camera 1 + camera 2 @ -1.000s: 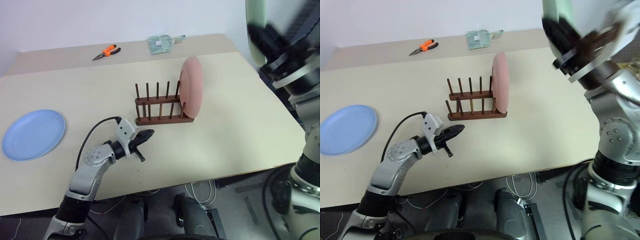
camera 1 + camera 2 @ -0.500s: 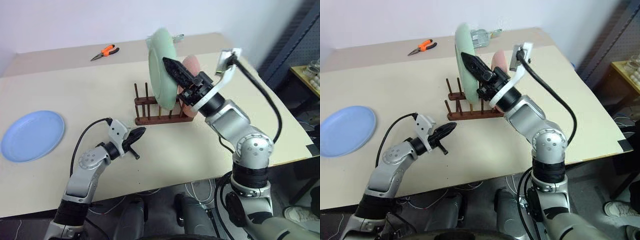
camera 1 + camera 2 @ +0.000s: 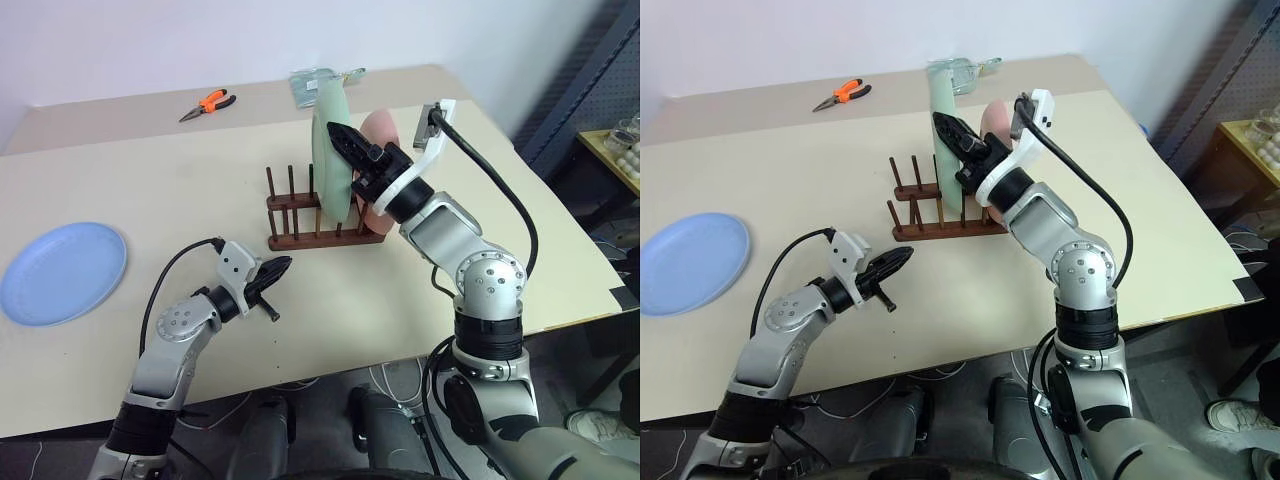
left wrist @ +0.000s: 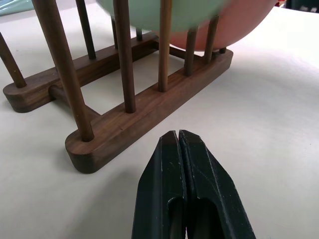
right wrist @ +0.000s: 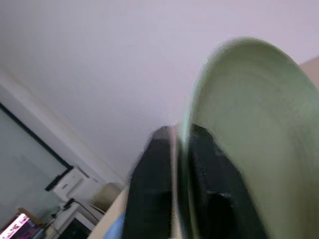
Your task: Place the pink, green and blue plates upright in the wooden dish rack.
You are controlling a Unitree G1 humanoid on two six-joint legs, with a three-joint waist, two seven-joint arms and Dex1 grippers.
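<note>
The table (image 3: 480,220) is carrying everything in a loose spread across its pale top. At the left side the blue plate (image 3: 60,272) is lying flat, well apart from the other dishes. Near the middle the green plate (image 3: 328,150) is being lowered on edge into the dish rack (image 3: 310,215), its lower rim still above the rack's base, while the right gripper (image 3: 945,125) is reaching in from the right. In the right wrist view its jaws are sitting one on each side of the green rim, pinching it. Just beside the green plate, on the side toward the right arm, the pink plate (image 3: 382,128) is standing upright at the end of the same rack, mostly hidden behind the arm. The rack itself is sitting with its pegs pointing up, the slots on its left half standing free.

In front of the rack the left gripper (image 3: 283,266) is hovering low over the table with its jaws pressed together and nothing between them, pointing at the rack's near end and not touching it. At the far edge a pair of orange pliers (image 3: 210,103) is lying, and to its right a clear bag (image 3: 312,82) is resting behind the green plate.
</note>
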